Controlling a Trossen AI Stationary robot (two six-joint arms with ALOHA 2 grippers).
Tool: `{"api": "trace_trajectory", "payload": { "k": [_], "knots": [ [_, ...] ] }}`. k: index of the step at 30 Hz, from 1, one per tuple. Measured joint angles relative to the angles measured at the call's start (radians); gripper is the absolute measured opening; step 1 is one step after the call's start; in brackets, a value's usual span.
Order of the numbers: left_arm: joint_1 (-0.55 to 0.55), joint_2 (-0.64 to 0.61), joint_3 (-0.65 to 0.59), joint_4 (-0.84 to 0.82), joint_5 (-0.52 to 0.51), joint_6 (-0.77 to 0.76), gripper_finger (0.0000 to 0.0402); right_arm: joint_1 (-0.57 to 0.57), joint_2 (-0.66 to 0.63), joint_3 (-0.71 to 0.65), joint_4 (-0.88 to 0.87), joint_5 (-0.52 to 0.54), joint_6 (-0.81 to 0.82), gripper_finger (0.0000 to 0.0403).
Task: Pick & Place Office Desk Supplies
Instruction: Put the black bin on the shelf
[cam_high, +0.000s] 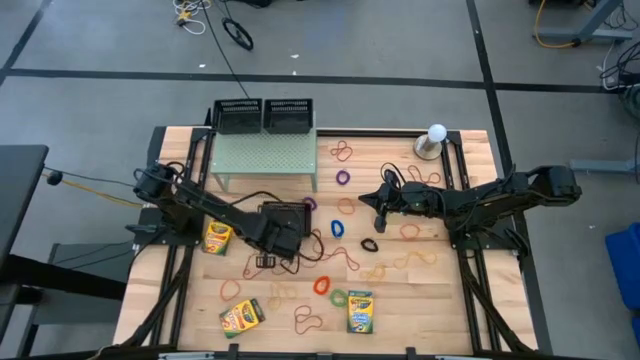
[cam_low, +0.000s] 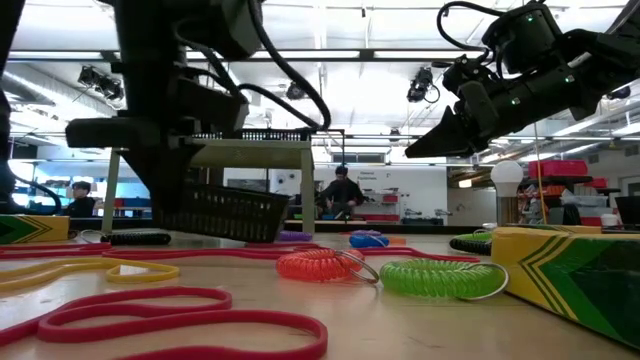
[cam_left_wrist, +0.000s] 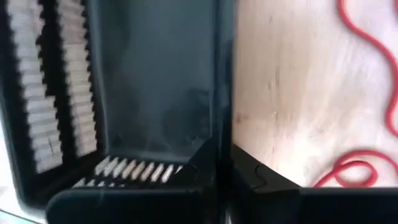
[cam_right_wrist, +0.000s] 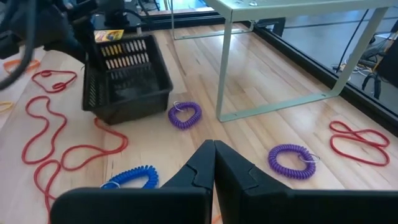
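Two arms show from above: my left gripper (cam_high: 283, 238) sits low at the middle of the table, right on a black mesh tray (cam_high: 285, 213), with a crayon box (cam_high: 217, 237) just to its outer side and red bands (cam_high: 262, 262) trailing beside it; my right gripper (cam_high: 379, 218) hangs across from it, clenched on nothing, with a blue coil (cam_high: 337, 227) between the two and a black loop (cam_high: 369, 244) near its tip. From table height, the tray (cam_low: 232, 210) is tilted beneath my left arm, and red (cam_low: 318, 265) and green (cam_low: 438, 277) coils lie in front. Through my left wrist camera, the fingers (cam_left_wrist: 261, 180) are pinched on the tray's wall (cam_left_wrist: 221, 81), grasping it. Through my right wrist camera, the fingers (cam_right_wrist: 233, 168) press together, empty, with purple coils (cam_right_wrist: 185, 115) ahead and the tray (cam_right_wrist: 124, 78) farther off.
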Motion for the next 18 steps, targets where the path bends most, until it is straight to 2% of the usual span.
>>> {"api": "trace_trajectory", "payload": {
  "k": [7,13,18],
  "knots": [
    [0.028,0.001,0.01,-0.075,0.155,0.019,0.01,0.0,0.0,0.0,0.0,0.0,0.002,0.0011],
    [0.028,-0.004,0.117,-0.209,0.096,0.06,0.0145,0.0,0.0,0.0,0.0,0.0,0.001,0.0011],
    [0.035,-0.064,0.156,-0.216,0.096,0.051,0.0149,0.0,0.0,0.0,0.0,0.0,-0.001,0.0011]
  ]
}}
